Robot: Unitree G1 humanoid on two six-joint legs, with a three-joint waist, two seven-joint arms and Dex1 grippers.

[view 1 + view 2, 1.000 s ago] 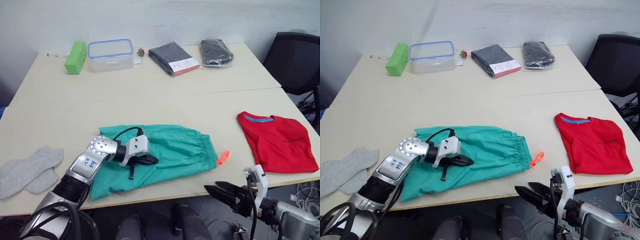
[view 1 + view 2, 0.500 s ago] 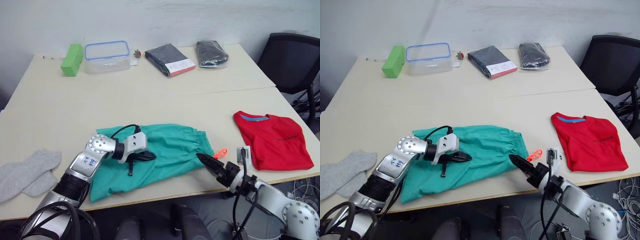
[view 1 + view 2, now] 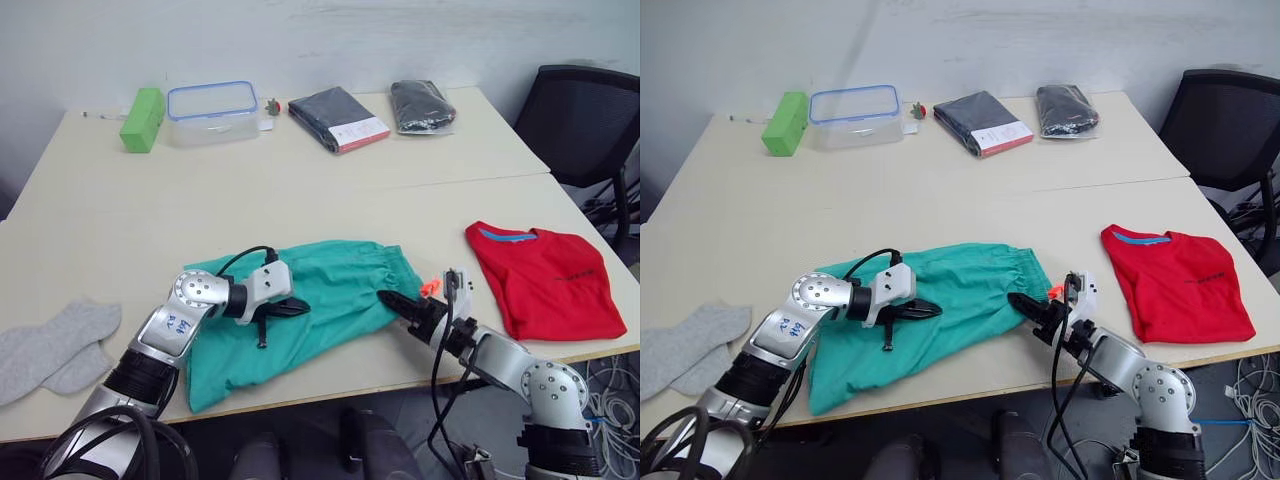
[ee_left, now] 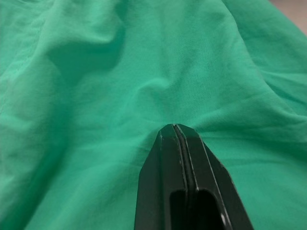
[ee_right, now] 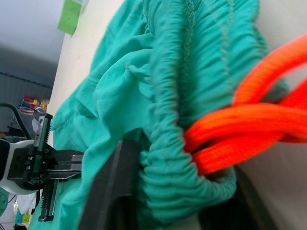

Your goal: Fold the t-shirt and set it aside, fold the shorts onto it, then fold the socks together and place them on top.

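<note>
Shorts: the shorts (image 3: pixel 310 305) lie spread near the front edge of the table (image 3: pixel 300 190), between the two arms, the cloth rumpled, the gathered waistband toward the robot's right.
Drawstring: the orange drawstring (image 3: pixel 431 287) pokes out at the waistband end.
Left gripper: the left gripper (image 3: pixel 297 305) rests on the middle of the shorts, fingers pressed together, with nothing between their tips.
Right gripper: the right gripper (image 3: pixel 392 300) is at the waistband edge, its fingers spread either side of the bunched elastic beside the drawstring.
T-shirt: the t-shirt (image 3: pixel 545 275) lies folded at the table's right end, well apart from the shorts.
Socks: the socks (image 3: pixel 55 340) lie flat at the left end.
Far side: a green box (image 3: pixel 142 104), a clear container (image 3: pixel 212 110) and two dark packaged garments (image 3: pixel 338 117).
</note>
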